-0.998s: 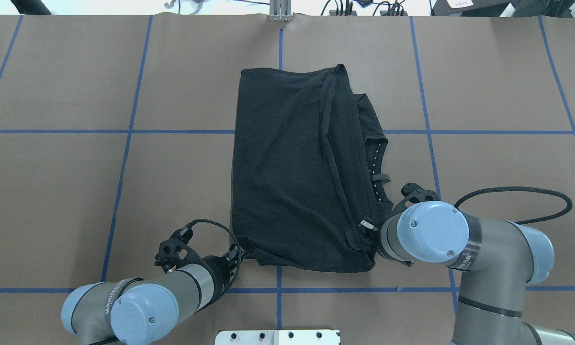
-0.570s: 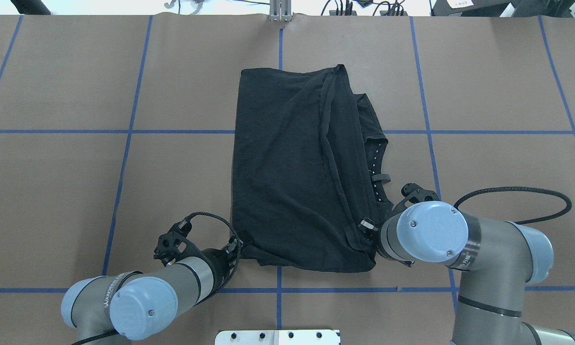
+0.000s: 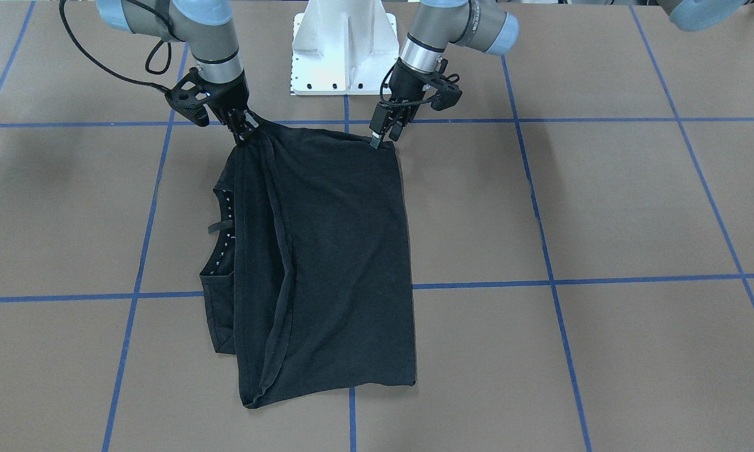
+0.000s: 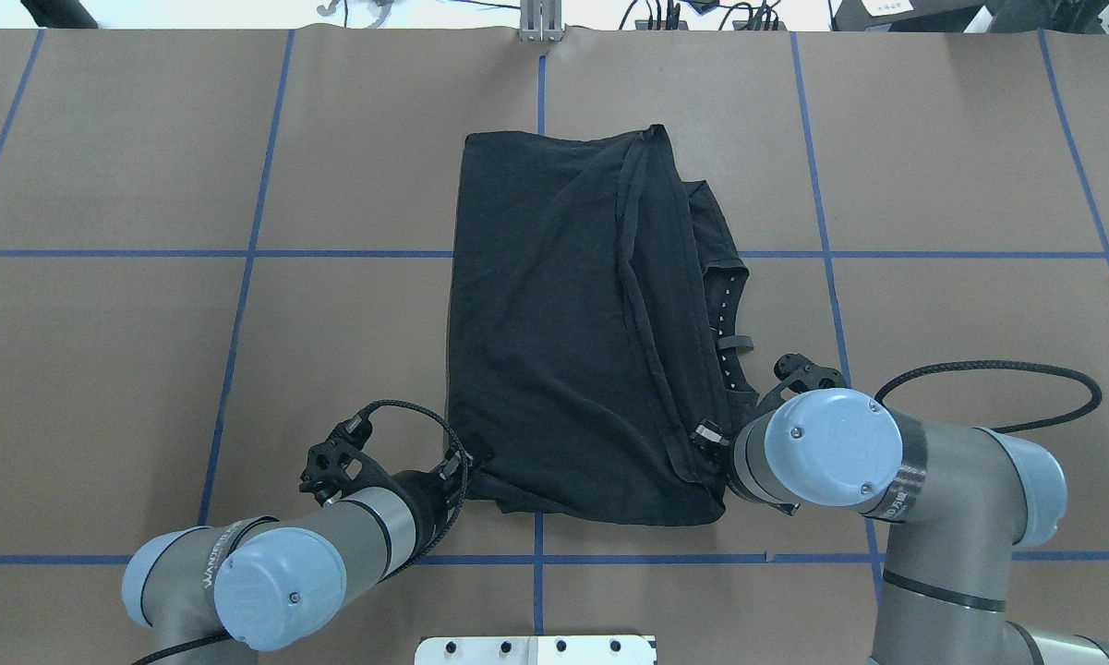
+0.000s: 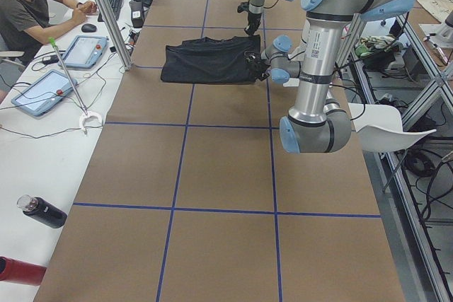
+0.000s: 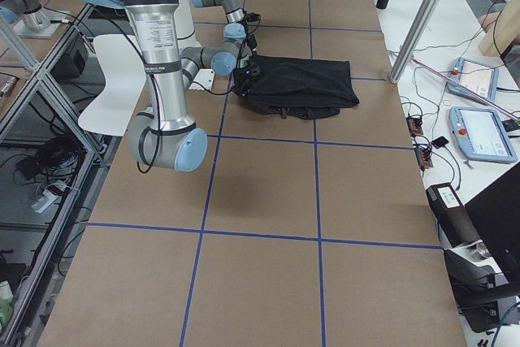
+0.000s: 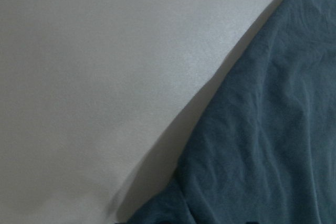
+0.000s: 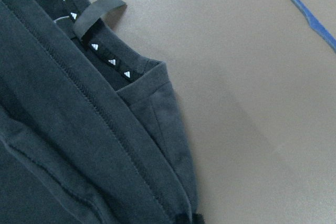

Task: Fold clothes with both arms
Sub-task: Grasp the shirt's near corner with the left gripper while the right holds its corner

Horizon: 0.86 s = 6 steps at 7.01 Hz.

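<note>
On the front camera, the T-shirt (image 3: 326, 251), folded lengthwise, lies mid-width on the table (image 3: 603, 207), toward the robot's edge. My right gripper (image 3: 243, 130) pinches one near corner, and the cloth tents up into it. The left gripper (image 3: 384, 137) sits open at the other near corner; it does not hold it yet. Overhead, both sets of fingertips show. I judge the crosswise fold is next: close the left gripper, then lift both corners together.

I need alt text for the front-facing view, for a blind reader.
A folded black T-shirt lies on a brown table with blue grid lines. The left gripper and right gripper are at its two corners nearest the robot.
</note>
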### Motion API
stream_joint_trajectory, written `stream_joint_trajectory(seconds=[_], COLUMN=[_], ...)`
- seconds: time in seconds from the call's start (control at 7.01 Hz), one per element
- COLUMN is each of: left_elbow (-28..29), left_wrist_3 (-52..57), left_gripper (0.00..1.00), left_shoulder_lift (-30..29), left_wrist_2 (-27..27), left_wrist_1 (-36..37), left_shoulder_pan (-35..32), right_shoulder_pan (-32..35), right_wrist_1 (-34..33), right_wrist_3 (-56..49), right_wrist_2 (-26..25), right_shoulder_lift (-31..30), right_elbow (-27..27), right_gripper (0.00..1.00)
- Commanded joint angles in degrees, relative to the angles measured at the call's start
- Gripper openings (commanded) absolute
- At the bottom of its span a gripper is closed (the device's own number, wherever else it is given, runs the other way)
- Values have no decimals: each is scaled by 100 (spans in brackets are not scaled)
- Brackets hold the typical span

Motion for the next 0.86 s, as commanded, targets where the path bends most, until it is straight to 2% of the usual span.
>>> stream_joint_trajectory(seconds=[0.0,0.57,0.71], left_elbow=[40,251,242], left_wrist_3=[4,-23,-31], left_gripper=[79,78,60], left_shoulder_lift=[-23,-128,-137], left_wrist_2=[1,-8,-8], left_wrist_1=[0,9,9], left_shoulder_pan=[7,16,-2], right_shoulder_pan=[-6,-24,-24], right_wrist_1=[0,0,0], right_wrist_3=[0,0,0], right_wrist_2=[0,0,0], right_shoulder_lift=[3,12,12], right_elbow=[-4,-12,-12], right_gripper=[0,0,0])
